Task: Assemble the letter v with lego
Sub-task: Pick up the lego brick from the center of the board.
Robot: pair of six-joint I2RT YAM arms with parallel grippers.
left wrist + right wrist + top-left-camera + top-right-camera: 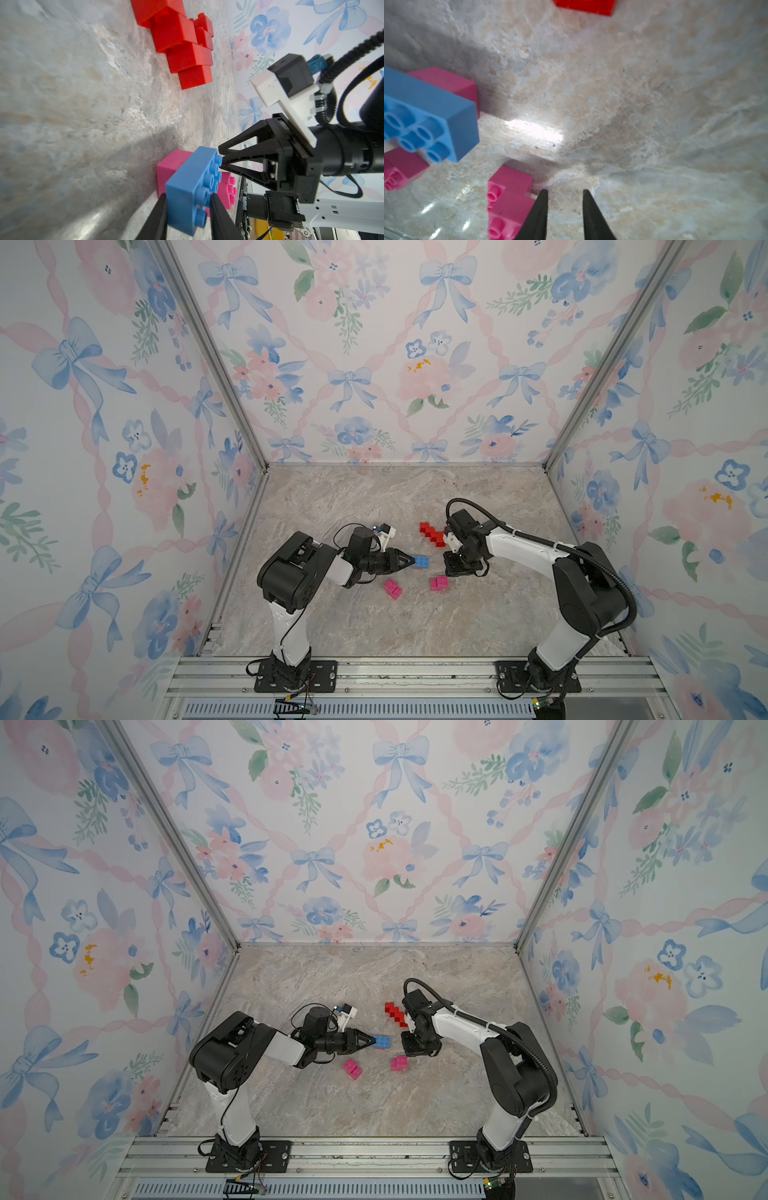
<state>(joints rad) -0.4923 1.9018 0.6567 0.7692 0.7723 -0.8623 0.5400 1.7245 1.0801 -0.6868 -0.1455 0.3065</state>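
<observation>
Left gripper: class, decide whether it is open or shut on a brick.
Open around the blue brick: in the left wrist view the left gripper has both fingers apart at opposite faces.

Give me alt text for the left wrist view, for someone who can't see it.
The left gripper straddles one end of a blue brick over a marbled tabletop. The right gripper points at its studs; a pink brick lies behind, stepped red bricks beyond.

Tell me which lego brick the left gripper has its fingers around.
The blue brick, the only long one: the fingers of the left gripper straddle it. The red bricks and pink bricks lie ungripped.
</observation>
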